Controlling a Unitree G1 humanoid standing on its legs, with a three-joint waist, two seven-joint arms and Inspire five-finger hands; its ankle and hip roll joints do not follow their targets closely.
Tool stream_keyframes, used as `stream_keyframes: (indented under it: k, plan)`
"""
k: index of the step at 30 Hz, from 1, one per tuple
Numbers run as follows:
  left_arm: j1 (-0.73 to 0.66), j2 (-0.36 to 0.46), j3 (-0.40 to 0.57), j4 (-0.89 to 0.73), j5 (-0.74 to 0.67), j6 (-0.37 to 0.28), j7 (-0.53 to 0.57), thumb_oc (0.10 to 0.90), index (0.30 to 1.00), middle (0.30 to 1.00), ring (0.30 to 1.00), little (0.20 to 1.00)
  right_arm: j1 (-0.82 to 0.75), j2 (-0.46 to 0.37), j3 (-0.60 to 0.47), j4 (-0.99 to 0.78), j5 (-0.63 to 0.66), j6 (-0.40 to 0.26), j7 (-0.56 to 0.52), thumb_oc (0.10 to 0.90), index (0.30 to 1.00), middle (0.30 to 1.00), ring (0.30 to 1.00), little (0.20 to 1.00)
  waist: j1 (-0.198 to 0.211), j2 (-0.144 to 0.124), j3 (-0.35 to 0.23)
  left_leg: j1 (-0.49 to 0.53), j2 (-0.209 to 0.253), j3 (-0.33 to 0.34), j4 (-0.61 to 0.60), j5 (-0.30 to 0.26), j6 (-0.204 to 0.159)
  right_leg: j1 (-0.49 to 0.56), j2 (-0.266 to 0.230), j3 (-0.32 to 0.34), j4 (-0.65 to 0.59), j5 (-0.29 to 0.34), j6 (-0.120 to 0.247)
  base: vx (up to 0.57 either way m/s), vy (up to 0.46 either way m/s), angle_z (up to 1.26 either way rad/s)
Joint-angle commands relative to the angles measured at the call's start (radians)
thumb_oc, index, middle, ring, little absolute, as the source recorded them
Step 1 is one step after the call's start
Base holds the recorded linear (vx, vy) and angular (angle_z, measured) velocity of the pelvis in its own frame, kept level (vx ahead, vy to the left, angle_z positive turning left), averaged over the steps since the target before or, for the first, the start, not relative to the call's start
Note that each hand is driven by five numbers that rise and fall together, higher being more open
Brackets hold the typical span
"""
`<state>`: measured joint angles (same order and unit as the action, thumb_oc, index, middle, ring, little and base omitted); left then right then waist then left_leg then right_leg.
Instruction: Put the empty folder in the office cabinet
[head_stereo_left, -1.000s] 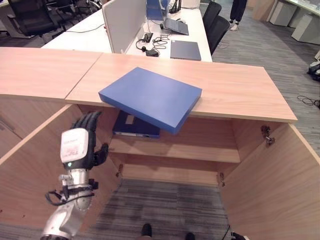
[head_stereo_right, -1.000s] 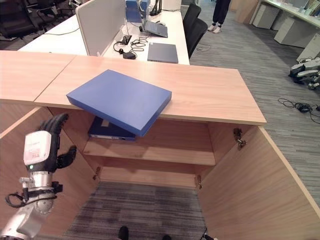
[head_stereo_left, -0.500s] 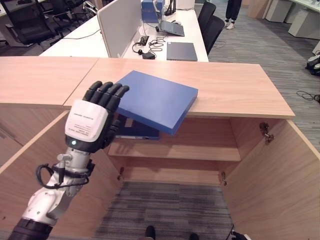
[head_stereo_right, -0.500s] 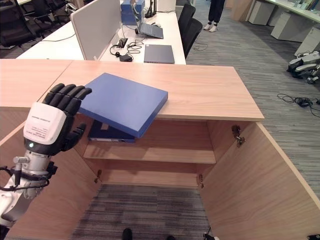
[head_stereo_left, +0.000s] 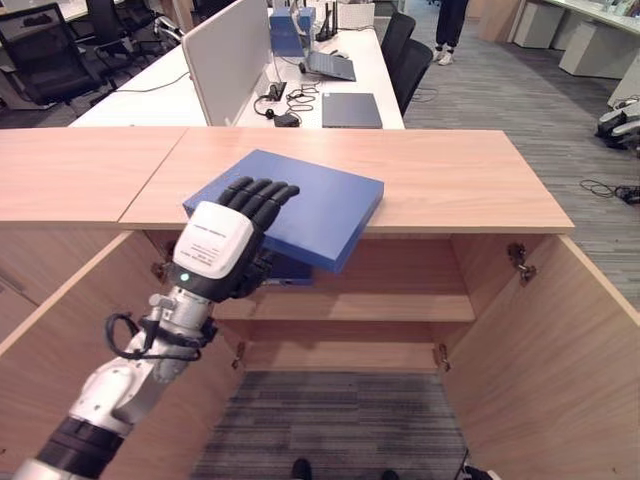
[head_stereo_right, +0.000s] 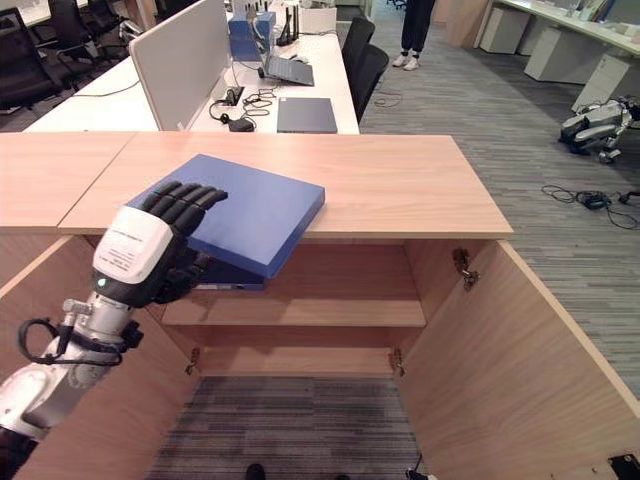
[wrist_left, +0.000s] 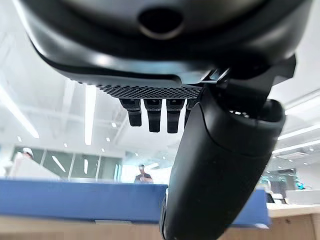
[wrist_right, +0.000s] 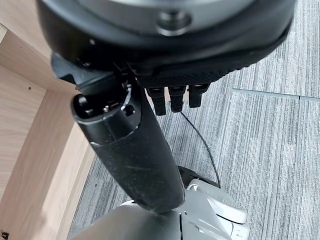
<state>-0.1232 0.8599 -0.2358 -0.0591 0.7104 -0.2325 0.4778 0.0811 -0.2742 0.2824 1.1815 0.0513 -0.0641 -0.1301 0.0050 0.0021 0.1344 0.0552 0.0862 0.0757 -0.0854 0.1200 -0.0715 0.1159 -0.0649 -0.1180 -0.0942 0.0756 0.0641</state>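
A flat blue folder (head_stereo_left: 320, 200) lies on the wooden top of the office cabinet (head_stereo_left: 450, 180), its near corner jutting out over the open front. My left hand (head_stereo_left: 225, 245) is raised at the folder's near left corner, fingers straight above its top and thumb (wrist_left: 220, 165) held out in front of its edge (wrist_left: 75, 200); it is open, and whether it touches I cannot tell. My right hand (wrist_right: 130, 140) hangs open over the carpet beside a cabinet wall. Inside, a second blue folder (head_stereo_left: 290, 268) lies on the upper shelf (head_stereo_left: 380, 305).
Both cabinet doors stand wide open, left (head_stereo_left: 70, 330) and right (head_stereo_left: 560, 350). Behind the cabinet is a white desk with a closed laptop (head_stereo_left: 350, 108), cables and a grey divider (head_stereo_left: 230, 60). A person (head_stereo_left: 450, 25) stands far back in the aisle.
My left hand has risen from low beside the left door up and to the right, reaching the folder's near corner. The camera has also shifted. The folder has not moved on the top.
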Motion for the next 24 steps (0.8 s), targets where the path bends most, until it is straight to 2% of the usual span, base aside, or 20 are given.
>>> stream_keyframes:
  k: [1,11,16,24]
  plan:
    - [-0.215,-0.009,0.027,0.014,-0.062,0.005,0.026,0.800,0.900,0.900,0.900,0.900,-0.048,-0.025,0.024,-0.001,-0.002,-0.012,-0.001,0.800,0.900,0.900,0.900,0.900,-0.005,-0.020,0.016,0.107,-0.022,0.022,-0.002,-0.156,-0.028,0.058,-0.038,-0.048,0.013,-0.127,0.103,0.06,0.017,0.00]
    - [-0.248,-0.063,-0.040,0.116,-0.078,0.019,-0.006,0.800,0.900,0.900,0.900,0.900,-0.035,-0.002,-0.060,0.036,0.117,-0.002,-0.009,0.800,0.900,0.900,0.900,0.900,-0.027,-0.032,0.007,0.111,-0.022,0.035,-0.002,-0.152,-0.021,0.051,-0.040,-0.033,0.019,-0.115,0.102,0.01,0.009,0.00]
    - [-0.255,-0.068,-0.060,0.156,-0.067,0.031,-0.019,0.800,0.900,0.900,0.900,0.900,-0.028,0.006,-0.099,0.052,0.180,0.001,-0.006,0.800,0.900,0.900,0.900,0.900,-0.036,-0.033,-0.001,0.123,-0.023,0.042,-0.002,-0.168,-0.021,0.060,-0.040,-0.023,0.016,-0.124,0.104,0.01,0.019,-0.03]
    - [-0.270,-0.066,-0.094,0.196,-0.031,0.044,-0.035,0.800,0.900,0.900,0.900,0.900,-0.025,0.011,-0.142,0.081,0.252,0.006,-0.004,0.800,0.900,0.900,0.900,0.900,-0.047,-0.031,-0.005,0.128,-0.024,0.055,-0.002,-0.162,-0.020,0.055,-0.040,-0.011,0.018,-0.114,0.102,0.01,0.007,-0.07]
